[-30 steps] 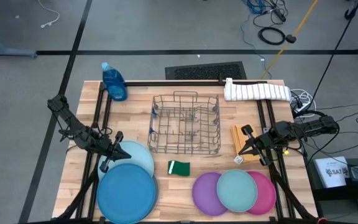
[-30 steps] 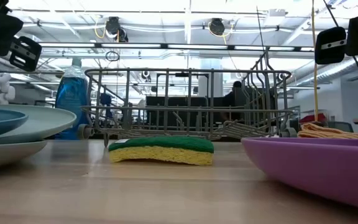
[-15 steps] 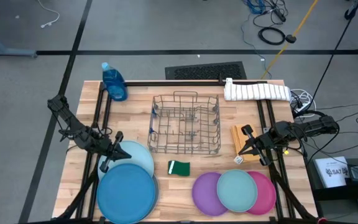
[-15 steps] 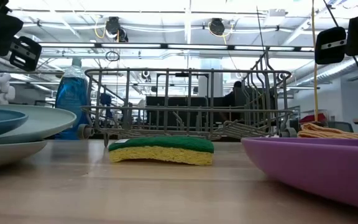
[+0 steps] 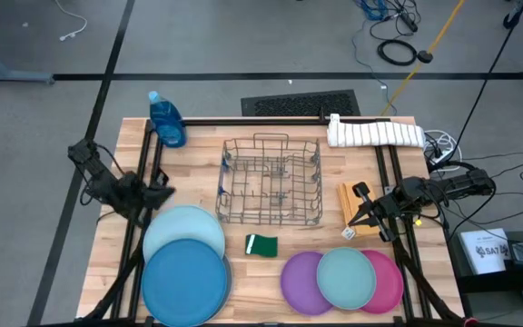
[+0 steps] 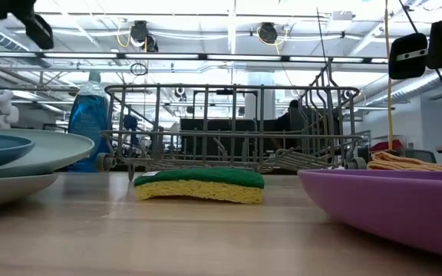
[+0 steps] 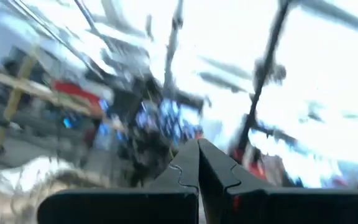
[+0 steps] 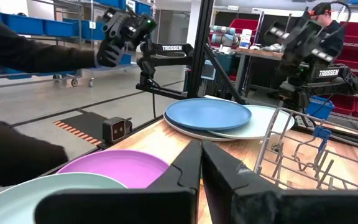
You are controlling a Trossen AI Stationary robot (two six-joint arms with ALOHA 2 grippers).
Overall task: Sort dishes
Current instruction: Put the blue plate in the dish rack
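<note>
Plates [image 5: 186, 281] flat on table [image 5: 243, 272] — both pincers empty, closed

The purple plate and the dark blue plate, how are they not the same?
The dark blue plate is bigger than the purple plate. The dark blue plate lies on top of a pale blue plate, while the purple plate lies underneath, with the teal plate overlapping it. The dark blue one sits on the table's left, the purple one toward the right. Both are round, flat and not in the wire rack.
</note>
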